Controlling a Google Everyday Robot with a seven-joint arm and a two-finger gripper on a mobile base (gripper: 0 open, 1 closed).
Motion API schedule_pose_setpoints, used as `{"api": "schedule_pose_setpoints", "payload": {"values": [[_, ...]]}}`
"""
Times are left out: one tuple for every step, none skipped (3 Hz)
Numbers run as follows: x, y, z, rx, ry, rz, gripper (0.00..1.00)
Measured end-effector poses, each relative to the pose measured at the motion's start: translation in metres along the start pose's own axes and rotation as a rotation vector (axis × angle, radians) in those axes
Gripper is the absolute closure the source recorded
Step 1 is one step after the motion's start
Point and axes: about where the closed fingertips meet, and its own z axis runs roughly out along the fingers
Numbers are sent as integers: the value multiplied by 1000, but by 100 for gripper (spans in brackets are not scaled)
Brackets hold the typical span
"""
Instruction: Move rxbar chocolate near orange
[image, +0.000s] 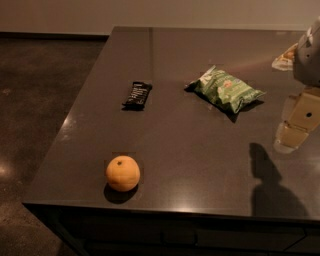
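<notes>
The rxbar chocolate (137, 95) is a small flat black wrapper with white lettering, lying on the dark table (175, 150) left of centre. The orange (122, 173) sits near the table's front left edge, well in front of the bar. My gripper (294, 131) hangs at the right edge of the view, above the table's right side, far from both things and holding nothing that I can see.
A green crinkled chip bag (227, 89) lies right of the bar, between it and the gripper. The pale thing at the far right back is my gripper's other finger. The table's left edge drops to a dark floor (35, 100).
</notes>
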Motion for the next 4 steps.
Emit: {"api": "schedule_pose_setpoints", "payload": {"values": [[0,0,0,0,0,0,0],[-13,-14,13,-13,2,-35,0],[-37,-39,36,-33,-4,-103,0],[-63,-63,63,-45,-1,-207,0]]}}
